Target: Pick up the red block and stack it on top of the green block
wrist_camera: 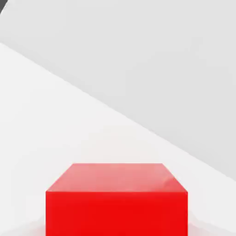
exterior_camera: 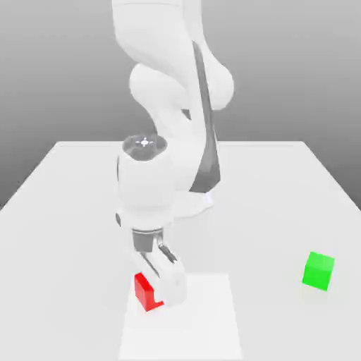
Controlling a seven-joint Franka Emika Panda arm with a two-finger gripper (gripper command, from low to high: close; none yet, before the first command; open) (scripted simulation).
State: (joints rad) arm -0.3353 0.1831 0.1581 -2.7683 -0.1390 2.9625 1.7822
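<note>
While the white two-finger gripper [exterior_camera: 156, 292] of the Panda arm [exterior_camera: 169, 92] pinches the small matte red cube [exterior_camera: 146, 290] at the near edge of the white tabletop [exterior_camera: 282, 190], the block sits low on the surface. Well apart, toward the exterior view's right, the matching small matte green cube [exterior_camera: 319, 271] rests alone on the table. Behind both rises the arm's bulky white body.

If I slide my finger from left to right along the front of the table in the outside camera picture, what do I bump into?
Small bright red cube → the robot's white hand, right up against that cube → small bright green cube, sitting alone on the white table.
</note>
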